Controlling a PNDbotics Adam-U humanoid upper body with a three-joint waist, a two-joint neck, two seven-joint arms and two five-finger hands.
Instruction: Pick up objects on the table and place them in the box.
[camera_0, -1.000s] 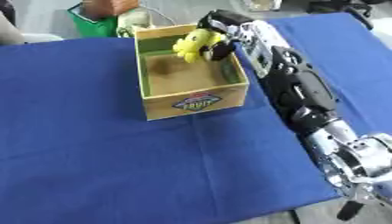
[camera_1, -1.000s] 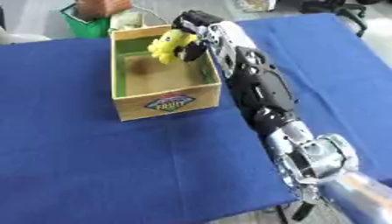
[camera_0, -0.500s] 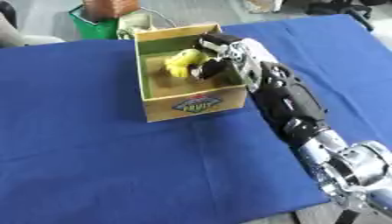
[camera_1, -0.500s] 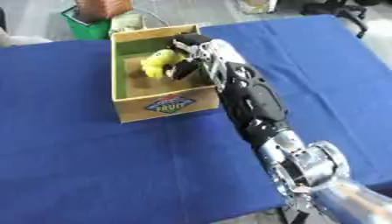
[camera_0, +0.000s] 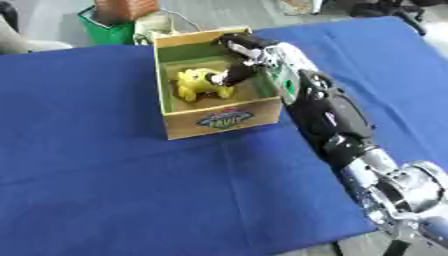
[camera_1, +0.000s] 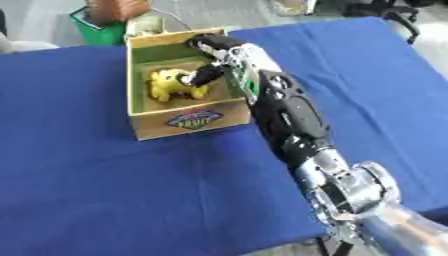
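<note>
Yellow toy (camera_0: 199, 84) lies inside box (camera_0: 223, 119), on floor. Right hand (camera_0: 249, 52) reaches over box rim; fingertips (camera_1: 199, 77) apparently touching toy, not gripping it. Fingers to be spread fully, then lifted straight clear of box.

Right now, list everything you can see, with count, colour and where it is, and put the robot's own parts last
Box: one, tan outside with green inner walls and a label on its front, on the cloth toward the far side.
Toy: one, yellow, lying on the floor of the box.
Tablecloth: one, blue, covering the table.
Bin: one, green, beyond the table's far edge, with a brown thing standing in it.
Right hand: one, black and silver, reaching into the box from its right side, fingers at the toy; it does not grip the toy.
Left hand: not in view.
</note>
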